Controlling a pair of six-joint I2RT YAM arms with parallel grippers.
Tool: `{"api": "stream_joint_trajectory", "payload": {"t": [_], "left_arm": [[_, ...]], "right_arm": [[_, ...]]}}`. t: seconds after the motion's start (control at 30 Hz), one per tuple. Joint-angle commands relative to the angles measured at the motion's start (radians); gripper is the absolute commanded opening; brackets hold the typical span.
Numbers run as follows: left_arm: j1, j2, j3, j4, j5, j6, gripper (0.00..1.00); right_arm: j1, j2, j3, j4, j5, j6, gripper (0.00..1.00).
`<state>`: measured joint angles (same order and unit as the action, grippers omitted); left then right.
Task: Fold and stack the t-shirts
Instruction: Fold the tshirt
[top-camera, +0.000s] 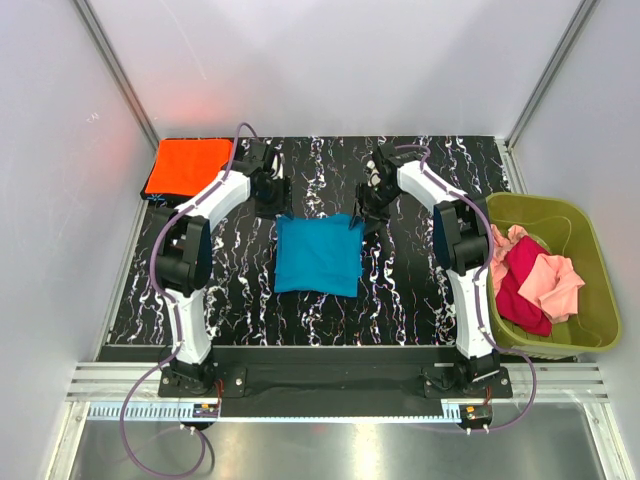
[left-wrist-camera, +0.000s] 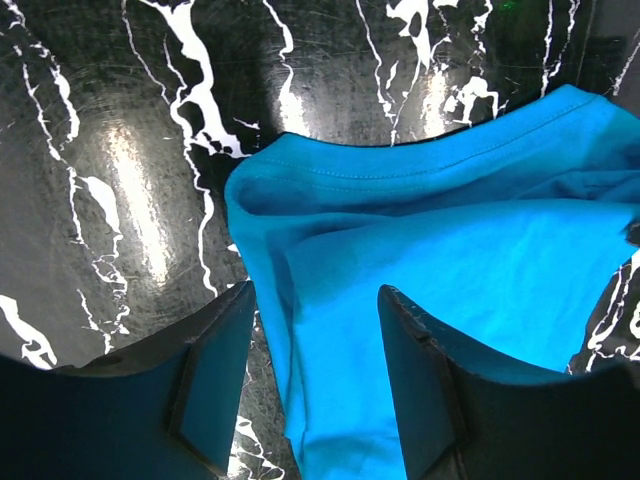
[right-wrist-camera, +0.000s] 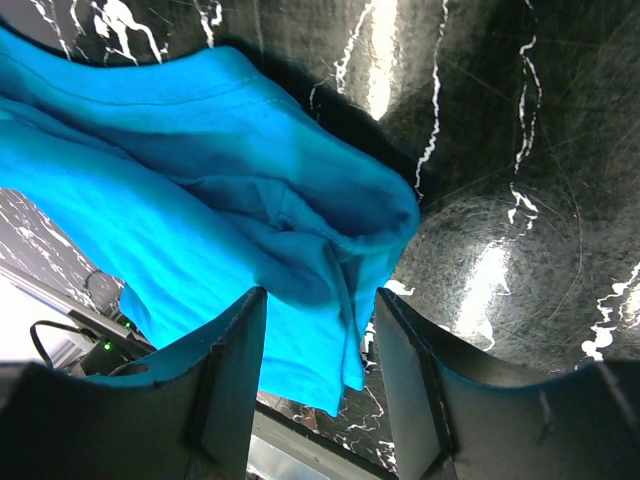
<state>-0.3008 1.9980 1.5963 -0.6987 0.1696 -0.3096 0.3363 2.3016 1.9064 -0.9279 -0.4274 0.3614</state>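
A teal-blue t-shirt (top-camera: 318, 255) lies folded into a rough square in the middle of the black marbled table. My left gripper (top-camera: 272, 196) hovers at its far left corner, and my right gripper (top-camera: 370, 206) at its far right corner. In the left wrist view the left gripper (left-wrist-camera: 315, 370) is open, with the shirt's edge (left-wrist-camera: 450, 230) lying loose between the fingers. The right gripper (right-wrist-camera: 320, 370) is open too, over the bunched corner of the shirt (right-wrist-camera: 150, 210). A folded orange t-shirt (top-camera: 188, 167) rests at the far left corner of the table.
An olive-green bin (top-camera: 560, 205) stands off the table's right edge. It holds a crumpled pink shirt (top-camera: 552, 285) and a magenta-red one (top-camera: 522, 262). White walls close in the back and both sides. The arm bases sit at the near edge.
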Motion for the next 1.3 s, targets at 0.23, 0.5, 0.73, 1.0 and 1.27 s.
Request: {"api": "stream_joint_trajectory", "payload": {"t": [0.23, 0.5, 0.73, 1.0, 1.27], "left_arm": [[-0.001, 0.034, -0.001, 0.038, 0.077, -0.01, 0.5], [-0.001, 0.051, -0.004, 0.019, 0.054, -0.028, 0.51], [-0.001, 0.082, 0.014, 0.044, 0.062, -0.036, 0.4], [-0.003, 0.042, -0.005, 0.065, 0.028, -0.054, 0.0], [-0.004, -0.197, -0.119, 0.067, -0.036, -0.074, 0.0]], "right_arm": [[-0.014, 0.005, 0.023, 0.023, -0.022, 0.005, 0.52], [-0.014, 0.005, 0.019, 0.031, -0.045, 0.02, 0.46], [-0.014, 0.007, 0.014, 0.043, -0.059, 0.028, 0.39], [-0.014, -0.007, 0.019, 0.058, -0.097, 0.04, 0.0], [-0.008, -0.137, -0.012, 0.015, -0.083, 0.059, 0.0]]}}
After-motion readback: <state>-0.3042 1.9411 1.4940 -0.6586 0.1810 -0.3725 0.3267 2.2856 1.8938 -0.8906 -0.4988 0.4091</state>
